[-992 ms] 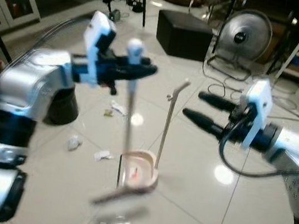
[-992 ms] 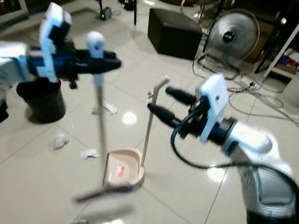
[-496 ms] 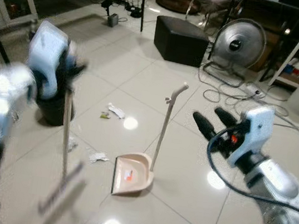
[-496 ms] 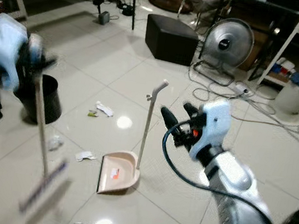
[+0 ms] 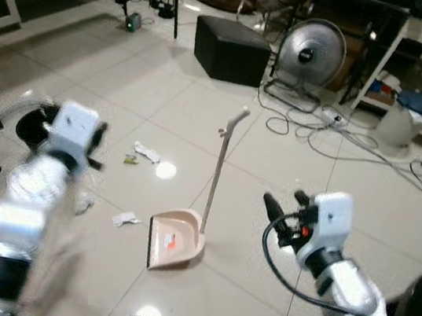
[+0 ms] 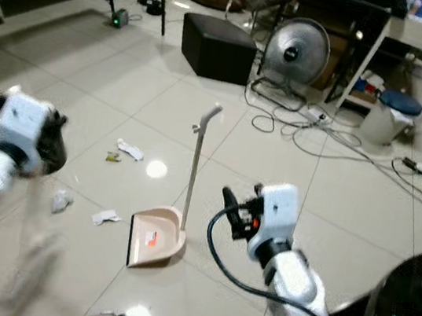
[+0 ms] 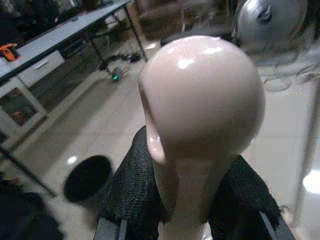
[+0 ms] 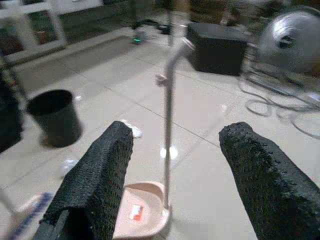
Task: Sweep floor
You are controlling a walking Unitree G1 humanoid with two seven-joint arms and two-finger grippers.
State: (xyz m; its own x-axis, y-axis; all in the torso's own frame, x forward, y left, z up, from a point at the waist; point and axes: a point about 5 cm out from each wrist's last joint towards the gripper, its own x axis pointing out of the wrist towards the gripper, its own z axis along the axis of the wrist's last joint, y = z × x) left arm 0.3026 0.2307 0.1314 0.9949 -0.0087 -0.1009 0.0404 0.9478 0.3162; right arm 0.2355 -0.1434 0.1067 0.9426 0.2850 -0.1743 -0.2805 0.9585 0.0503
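The tiled floor (image 5: 201, 117) runs back to a black box (image 5: 231, 50) and a fan (image 5: 311, 55) with cables trailing beside it. A black bin (image 6: 50, 146) stands near the left arm, which is blurred. The left gripper (image 7: 185, 200) is clamped on the rounded top of the broom handle (image 7: 200, 110), its 2 fingers (image 7: 130, 195) pressed to either side. The right gripper (image 8: 170, 180) hangs with its fingers (image 8: 95, 185) well apart, holding nothing, aimed toward the dustpan (image 5: 175, 238). The dustpan sits on the floor between the arms, its long handle (image 5: 219, 167) upright. Scraps of paper (image 5: 124, 218) lie on the tiles just beside the dustpan, with more paper (image 5: 147, 152) farther back, near the bin.
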